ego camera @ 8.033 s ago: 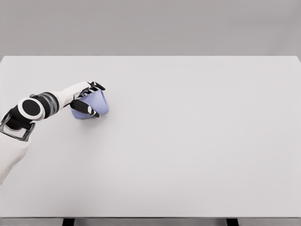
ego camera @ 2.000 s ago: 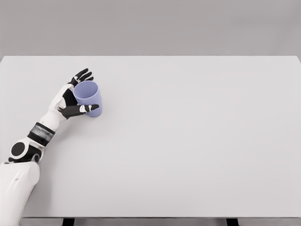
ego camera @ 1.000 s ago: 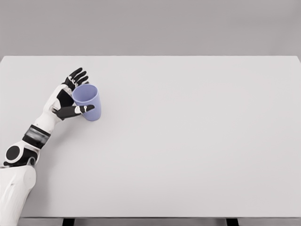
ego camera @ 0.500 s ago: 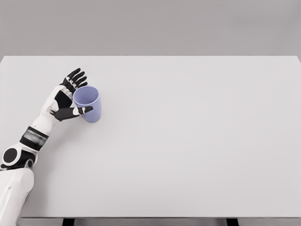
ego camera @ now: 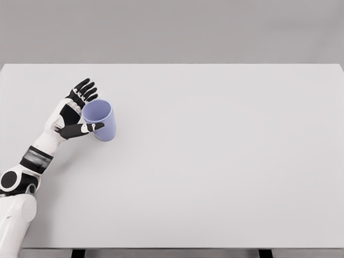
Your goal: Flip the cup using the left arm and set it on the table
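So, head view: 1 lavender cup (ego camera: 99, 119) stands mouth-up on the white table (ego camera: 226, 161), in the left part of the tabletop, closer to the far edge than to the near one. Its rim is a clean oval facing up and a bit toward the camera, body tapering down to a narrower base that sits on the surface with a faint shadow under it; looks upright, maybe a hair tilted, hard to call. Left hand (ego camera: 72, 112) is just beside the cup on its left, palm turned toward the cup wall. The fingers (ego camera: 83, 89) are spread and straight, fanned up and back past the rim, not wrapped around anything. The thumb (ego camera: 80, 129) sticks out low across the near side of the cup, tip at or right next to the wall; cannot tell if it truly touches. So the hand is opened up, nothing clamped, cup resting on its own base. Left arm (ego camera: 24, 172) comes in from the lower left corner, white shell with a black wrist band and a black round joint further down, forearm angled up to the right toward the cup. Right arm does not show in this view. Table legs (ego camera: 78, 253) show as 2 dark stubs at the bottom edge. Background is a plain grey wall (ego camera: 172, 32).
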Robot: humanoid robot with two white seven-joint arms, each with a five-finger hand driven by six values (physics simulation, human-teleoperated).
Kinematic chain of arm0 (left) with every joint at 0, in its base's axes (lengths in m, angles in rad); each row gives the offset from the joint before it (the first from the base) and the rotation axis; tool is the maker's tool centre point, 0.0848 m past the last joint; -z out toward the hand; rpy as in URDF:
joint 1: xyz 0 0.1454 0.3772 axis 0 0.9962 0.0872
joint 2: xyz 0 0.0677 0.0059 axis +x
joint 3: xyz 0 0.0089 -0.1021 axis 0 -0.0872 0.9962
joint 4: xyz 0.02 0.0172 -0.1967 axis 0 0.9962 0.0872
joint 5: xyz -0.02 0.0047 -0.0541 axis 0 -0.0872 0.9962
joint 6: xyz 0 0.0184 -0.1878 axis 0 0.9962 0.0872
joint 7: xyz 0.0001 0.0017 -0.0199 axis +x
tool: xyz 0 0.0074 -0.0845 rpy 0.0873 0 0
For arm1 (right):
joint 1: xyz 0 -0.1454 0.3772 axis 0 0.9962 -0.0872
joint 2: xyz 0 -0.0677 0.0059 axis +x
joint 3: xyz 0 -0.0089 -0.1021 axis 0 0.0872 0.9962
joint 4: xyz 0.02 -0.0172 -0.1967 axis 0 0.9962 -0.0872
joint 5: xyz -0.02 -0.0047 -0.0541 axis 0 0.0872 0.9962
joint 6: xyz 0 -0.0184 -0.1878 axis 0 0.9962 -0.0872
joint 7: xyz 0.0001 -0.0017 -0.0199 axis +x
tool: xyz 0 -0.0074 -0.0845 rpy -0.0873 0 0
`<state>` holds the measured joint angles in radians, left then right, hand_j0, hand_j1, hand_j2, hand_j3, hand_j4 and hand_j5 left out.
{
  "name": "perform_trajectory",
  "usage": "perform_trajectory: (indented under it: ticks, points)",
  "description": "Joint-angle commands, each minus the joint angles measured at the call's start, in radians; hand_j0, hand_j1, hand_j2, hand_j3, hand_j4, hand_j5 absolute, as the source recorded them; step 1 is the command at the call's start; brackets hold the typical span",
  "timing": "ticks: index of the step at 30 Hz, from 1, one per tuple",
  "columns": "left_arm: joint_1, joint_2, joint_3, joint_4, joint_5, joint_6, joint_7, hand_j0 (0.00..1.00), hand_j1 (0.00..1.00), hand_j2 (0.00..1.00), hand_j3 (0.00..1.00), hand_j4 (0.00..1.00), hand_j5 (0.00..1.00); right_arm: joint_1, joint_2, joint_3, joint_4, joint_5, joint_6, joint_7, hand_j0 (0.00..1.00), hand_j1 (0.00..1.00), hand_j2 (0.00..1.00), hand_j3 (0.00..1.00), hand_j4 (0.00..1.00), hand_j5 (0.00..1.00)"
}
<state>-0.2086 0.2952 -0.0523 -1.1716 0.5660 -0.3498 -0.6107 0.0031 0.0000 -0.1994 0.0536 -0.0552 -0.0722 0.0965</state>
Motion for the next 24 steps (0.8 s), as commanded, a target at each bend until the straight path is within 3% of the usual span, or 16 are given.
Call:
perform_trajectory:
  ticks: [1, 24]
  points:
    - [0.000, 0.001, 0.000, -0.003, 0.006, 0.000, 0.000, 1.00, 1.00, 1.00, 1.00, 1.00, 1.00, 0.002, 0.000, 0.000, 0.000, 0.000, 0.000, 0.000, 1.00, 1.00, 1.00, 1.00, 1.00, 1.00]
    - [0.061, 0.001, 0.026, -0.089, 0.006, 0.000, 0.000, 1.00, 1.00, 1.00, 1.00, 1.00, 1.00, 0.002, 0.000, 0.000, 0.000, 0.000, 0.000, 0.000, 1.00, 1.00, 1.00, 1.00, 1.00, 1.00]
